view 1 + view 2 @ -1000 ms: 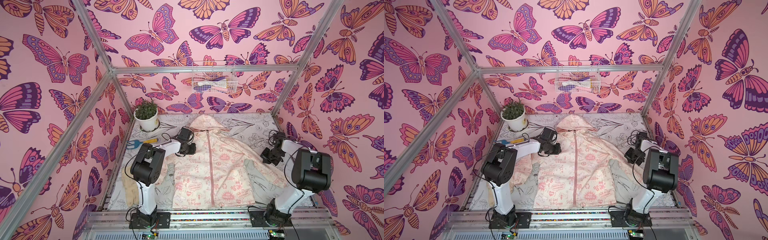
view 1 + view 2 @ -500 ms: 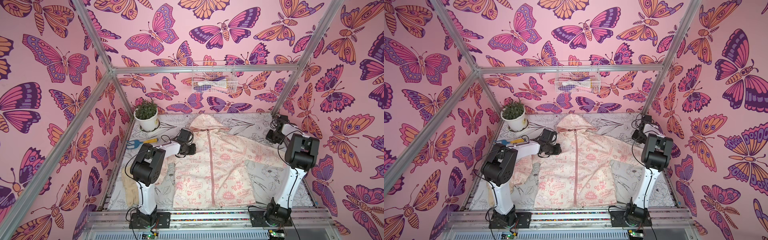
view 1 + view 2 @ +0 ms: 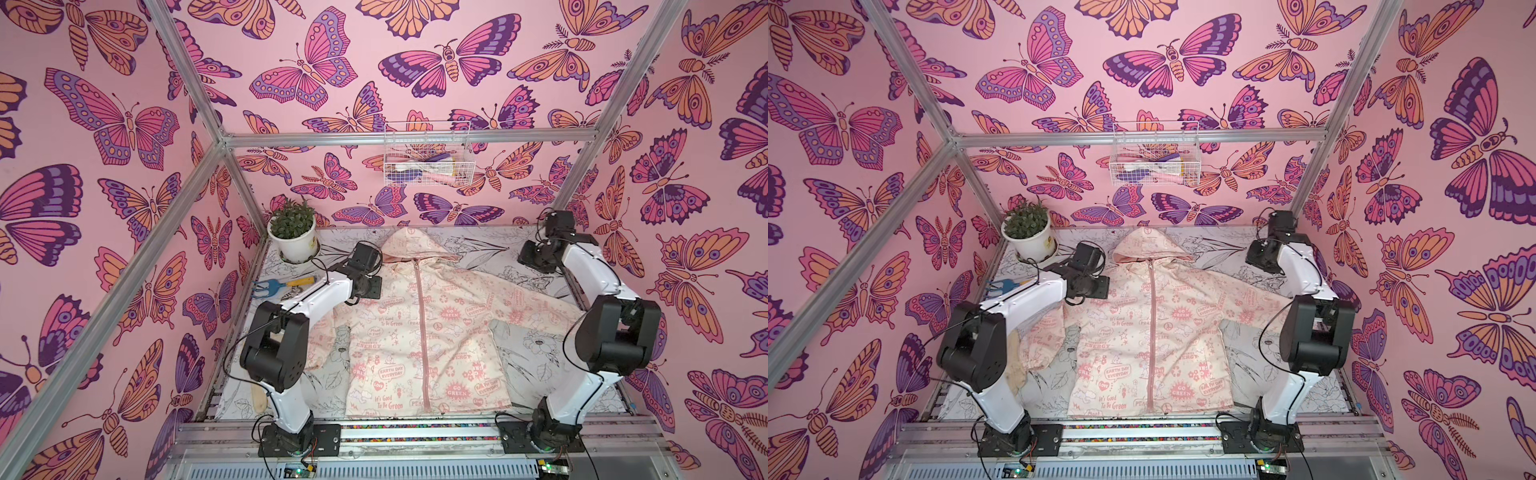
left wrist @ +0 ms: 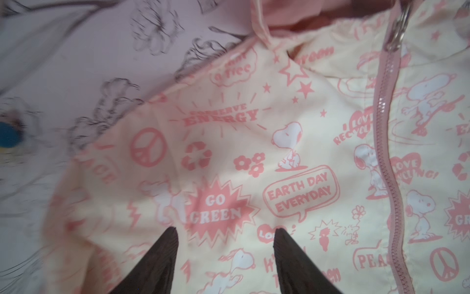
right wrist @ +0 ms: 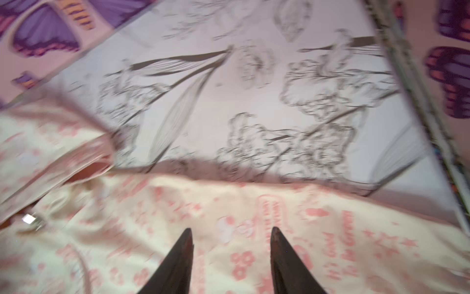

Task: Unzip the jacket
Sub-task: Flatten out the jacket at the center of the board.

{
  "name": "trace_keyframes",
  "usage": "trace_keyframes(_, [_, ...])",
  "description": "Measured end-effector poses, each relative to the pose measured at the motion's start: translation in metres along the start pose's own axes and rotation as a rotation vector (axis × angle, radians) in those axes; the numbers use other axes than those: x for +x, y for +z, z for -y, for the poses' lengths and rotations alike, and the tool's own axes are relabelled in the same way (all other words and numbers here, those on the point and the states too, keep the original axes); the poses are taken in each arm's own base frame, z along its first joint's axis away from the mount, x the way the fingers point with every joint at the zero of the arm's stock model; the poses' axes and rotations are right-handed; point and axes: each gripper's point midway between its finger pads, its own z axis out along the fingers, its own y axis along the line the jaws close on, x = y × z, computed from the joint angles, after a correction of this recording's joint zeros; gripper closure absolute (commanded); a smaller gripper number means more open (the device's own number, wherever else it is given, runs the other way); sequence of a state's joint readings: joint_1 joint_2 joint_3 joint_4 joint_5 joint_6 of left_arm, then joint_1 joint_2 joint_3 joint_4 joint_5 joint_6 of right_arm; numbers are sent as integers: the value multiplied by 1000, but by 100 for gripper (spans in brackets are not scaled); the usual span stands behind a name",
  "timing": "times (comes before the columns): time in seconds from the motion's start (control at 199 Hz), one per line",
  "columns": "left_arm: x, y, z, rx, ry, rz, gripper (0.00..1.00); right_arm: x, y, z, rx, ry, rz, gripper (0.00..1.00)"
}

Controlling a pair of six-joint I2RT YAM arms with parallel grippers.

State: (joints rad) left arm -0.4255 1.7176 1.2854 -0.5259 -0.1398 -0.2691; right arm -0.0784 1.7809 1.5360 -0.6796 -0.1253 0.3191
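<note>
Left wrist view: the left claw [image 4: 223, 230] hangs spread and empty over the jacket [image 4: 279, 152]. Its tips are above the "GO GREEN" badge, well to one side of the pink zipper [image 4: 389, 165]. The zipper teeth are meshed along all that shows, and the metal pull [image 4: 398, 33] sits up at the collar, just below the hood opening.

The right wrist view is blurred. Even so, the right claw [image 5: 230, 231] shows spread with nothing between its fingers. It is over sleeve cloth close to the sleeve's far edge, with bare table [image 5: 254, 101] beyond, up to the frame.

In both top views the jacket lies flat and front up in the middle of the table. Its hood points at the back wall and its hem lies just short of the front rail [image 3: 415, 428].

- **Right side:** the right sleeve runs out to the table's right edge, under the right arm. Open table lies between the hood and the right arm, and again between that sleeve and the hem.
- **Left side:** this side is crowded.
  - A potted plant [image 3: 293, 241] fills the far corner.
  - A hand rake [image 3: 270, 286] lies along the edge.
  - A beige glove [image 3: 1015, 374] sits partly under the left arm's elbow, beside the left sleeve.
- **Back wall:** a wire basket [image 3: 424, 156] hangs there, well above the hood.
</note>
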Motion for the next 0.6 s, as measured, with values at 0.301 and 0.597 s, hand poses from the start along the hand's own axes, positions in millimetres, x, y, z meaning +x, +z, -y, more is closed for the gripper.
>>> trace_keyframes(0.301, [74,-91,-55,-145,-135,-53,35,95,6,-51,-186,-26,-186,39])
trace_keyframes(0.597, [173,-87,-70,-292,-161,-296,35,124,-25,-65,-338,3,-189,39])
